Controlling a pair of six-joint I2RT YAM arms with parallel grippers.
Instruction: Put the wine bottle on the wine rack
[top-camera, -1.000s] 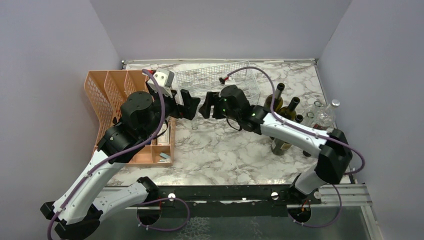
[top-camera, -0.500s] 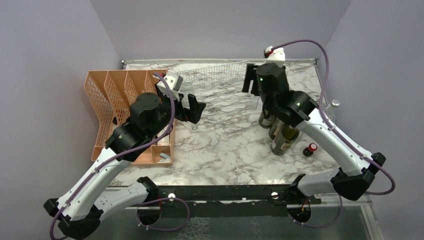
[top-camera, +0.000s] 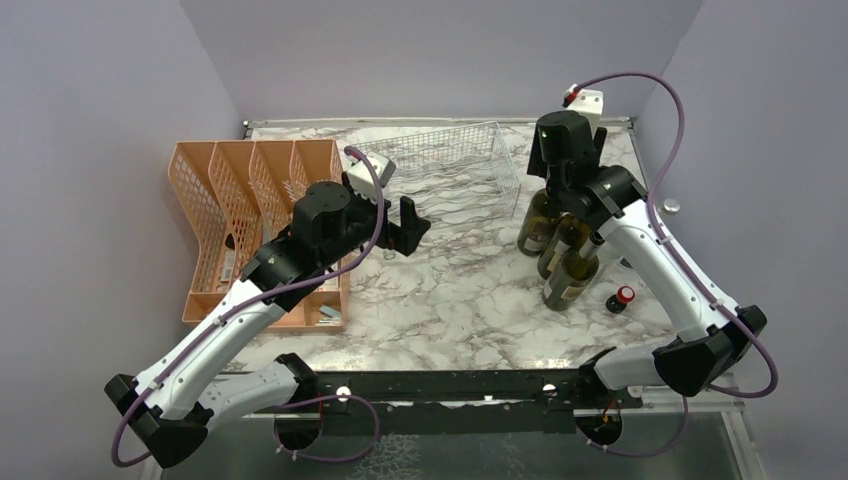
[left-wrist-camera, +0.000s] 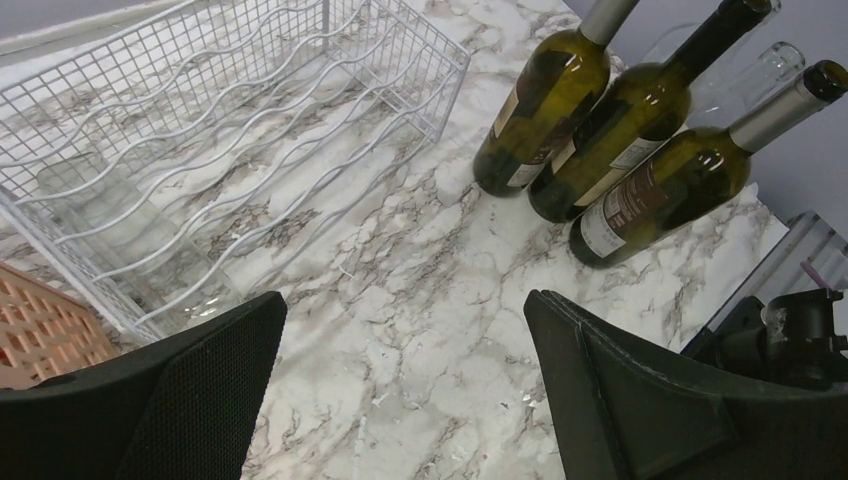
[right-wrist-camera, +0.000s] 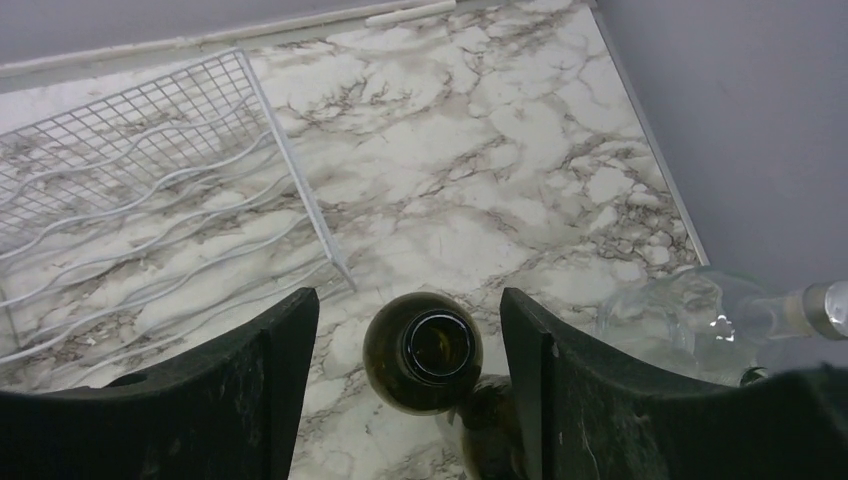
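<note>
Grey-veined white marble tabletop (top-camera: 450, 300), lilac walls. We had the right gripper (right-wrist-camera: 408, 305) released, with its jaws apart on either side of the open mouth of an upright dark green glass wine bottle (right-wrist-camera: 422, 350). Gaps on both sides, no contact visible. Bottle's long axis ran vertical, straight below that gripper. White thin-wire wine rack (top-camera: 440, 165) lay to its left. Left gripper (left-wrist-camera: 402, 300) was spread wide and empty, bottle well off ahead-right. Our read: right arm's pick.

Between jaws of the right gripper (right-wrist-camera: 408, 300): mouth of a wine bottle (right-wrist-camera: 422, 347), slim gaps either side; clear bottle (right-wrist-camera: 690, 310) just right. Between jaws of the left gripper (left-wrist-camera: 403, 300): bare table (left-wrist-camera: 400, 390); wine rack (left-wrist-camera: 200, 150) ahead-left.
</note>
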